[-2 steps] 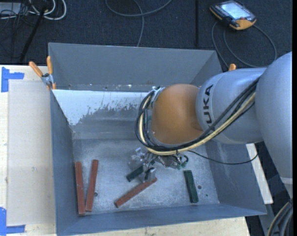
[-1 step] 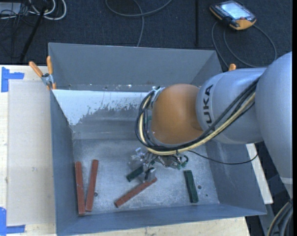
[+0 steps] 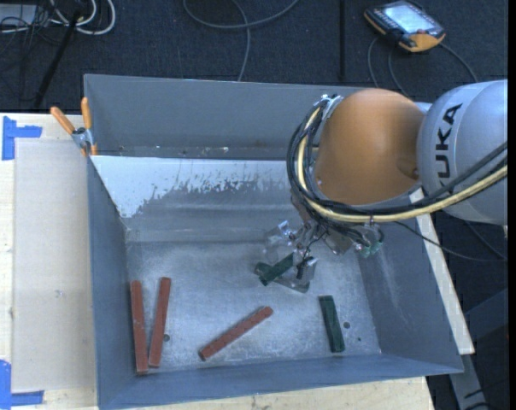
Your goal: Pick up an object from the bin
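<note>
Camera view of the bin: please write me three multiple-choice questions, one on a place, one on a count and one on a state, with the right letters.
1. Where is the gripper?
A. over the bin's middle, at a dark green piece
B. over the front left corner
C. outside the bin

2. How many red-brown sticks are in the bin?
A. two
B. three
C. five

3. How does the middle stick lie?
A. flat on the floor, slantwise
B. upright
C. leaning on a wall

Answers:
1 A, since the gripper hangs above the middle of the floor with the dark green piece right at it.
2 B, since two lie side by side at the left and one in front.
3 A, since its whole length rests on the floor.
</note>
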Action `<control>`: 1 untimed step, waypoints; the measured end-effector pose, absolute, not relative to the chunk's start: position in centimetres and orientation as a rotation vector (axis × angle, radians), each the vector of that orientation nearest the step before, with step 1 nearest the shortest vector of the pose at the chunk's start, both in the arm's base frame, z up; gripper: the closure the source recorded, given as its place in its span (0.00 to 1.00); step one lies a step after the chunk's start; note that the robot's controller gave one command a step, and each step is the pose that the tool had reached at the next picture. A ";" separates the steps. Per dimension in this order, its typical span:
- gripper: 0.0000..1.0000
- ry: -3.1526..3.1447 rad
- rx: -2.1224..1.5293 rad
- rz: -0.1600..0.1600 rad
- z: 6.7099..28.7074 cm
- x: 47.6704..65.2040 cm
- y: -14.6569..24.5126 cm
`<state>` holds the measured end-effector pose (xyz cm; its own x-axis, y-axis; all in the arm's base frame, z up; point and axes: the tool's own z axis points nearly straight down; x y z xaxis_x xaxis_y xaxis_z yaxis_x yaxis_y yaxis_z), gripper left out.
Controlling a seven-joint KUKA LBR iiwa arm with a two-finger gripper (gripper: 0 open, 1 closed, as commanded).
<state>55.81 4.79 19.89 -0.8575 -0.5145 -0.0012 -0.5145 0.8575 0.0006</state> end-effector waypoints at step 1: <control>1.00 3.027 -0.837 0.001 19.9 55.8 4.8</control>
